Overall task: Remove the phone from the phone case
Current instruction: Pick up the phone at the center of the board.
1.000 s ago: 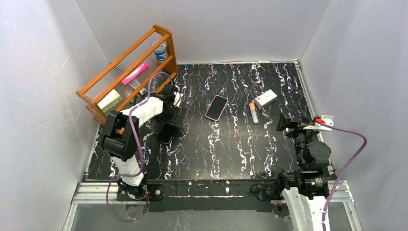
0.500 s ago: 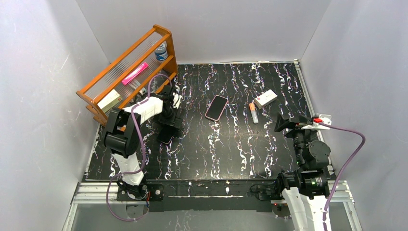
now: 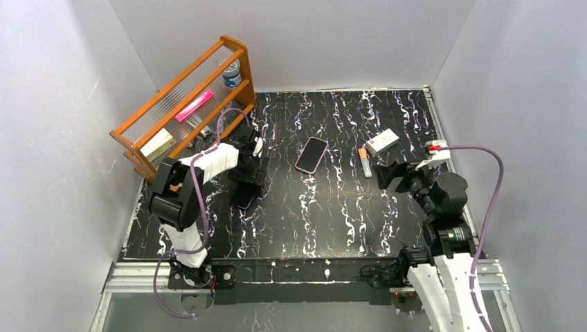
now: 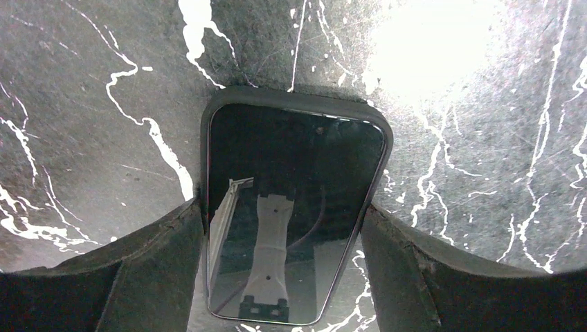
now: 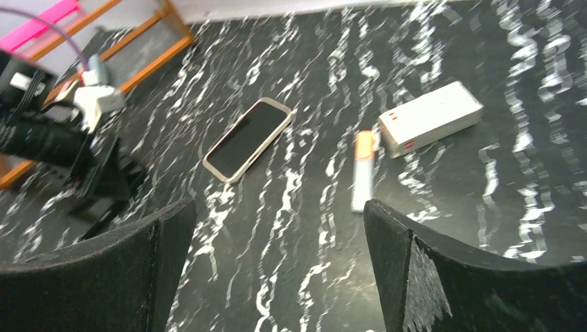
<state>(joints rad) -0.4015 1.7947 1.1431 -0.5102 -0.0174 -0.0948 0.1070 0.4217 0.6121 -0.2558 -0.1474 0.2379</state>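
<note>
Table point(image 3: 415, 104): 2 phones point(image 3: 311, 154), box point(image 3: 382, 142), tube point(image 3: 364, 162)

Top external: fixed high above and behind the arm bases point(image 3: 190, 273), tilted down and forward, far enough to take in the whole table point(image 3: 332, 228); bases at 6 o'clock, wooden rack point(image 3: 181, 104) at 10 o'clock.

Left wrist: aimed straight down, very near the tabletop; dark-cased phone point(image 4: 294, 207) fills the centre, left fingers point(image 4: 145, 277) at 7 and 5 o'clock.

Right wrist: raised well above the table, oblique, facing the rack at 11 o'clock. Shares with the top view the light-cased phone point(image 5: 248, 139), orange-and-white tube point(image 5: 363, 169), white box point(image 5: 429, 117) and left arm point(image 5: 48, 138)
</note>
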